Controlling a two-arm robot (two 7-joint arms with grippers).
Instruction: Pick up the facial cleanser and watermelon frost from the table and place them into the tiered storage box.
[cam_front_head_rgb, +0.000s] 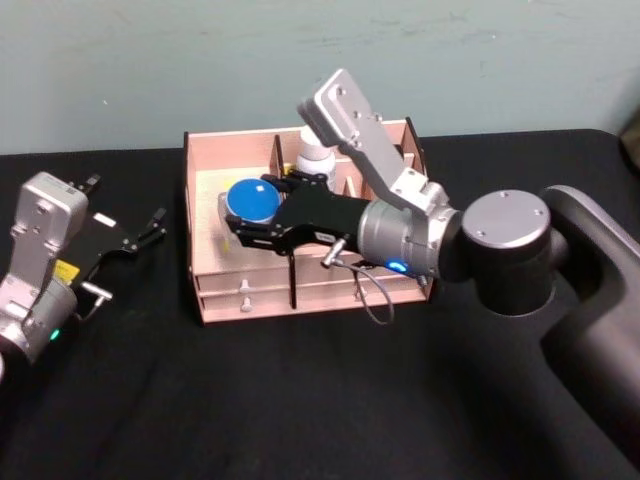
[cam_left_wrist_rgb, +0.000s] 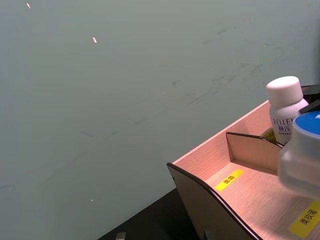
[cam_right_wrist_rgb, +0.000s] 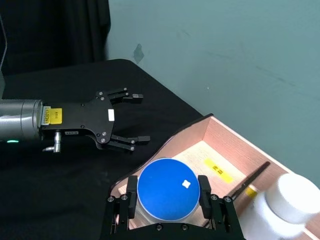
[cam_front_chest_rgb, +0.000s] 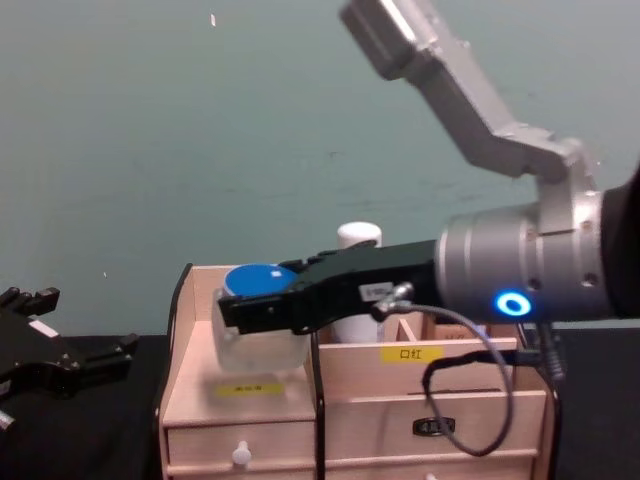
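1. The blue-lidded clear jar (cam_front_head_rgb: 251, 200) hung upright over the tiered storage box's (cam_front_head_rgb: 214, 300) left compartment.
2. The white-capped bottle (cam_front_head_rgb: 315, 158) stood upright in a rear compartment.
3. The pale wooden box sat on the black tabletop (cam_front_head_rgb: 300, 400).

A black-covered table (cam_front_head_rgb: 300, 400) stands against a scuffed pale green wall (cam_front_head_rgb: 150, 60).
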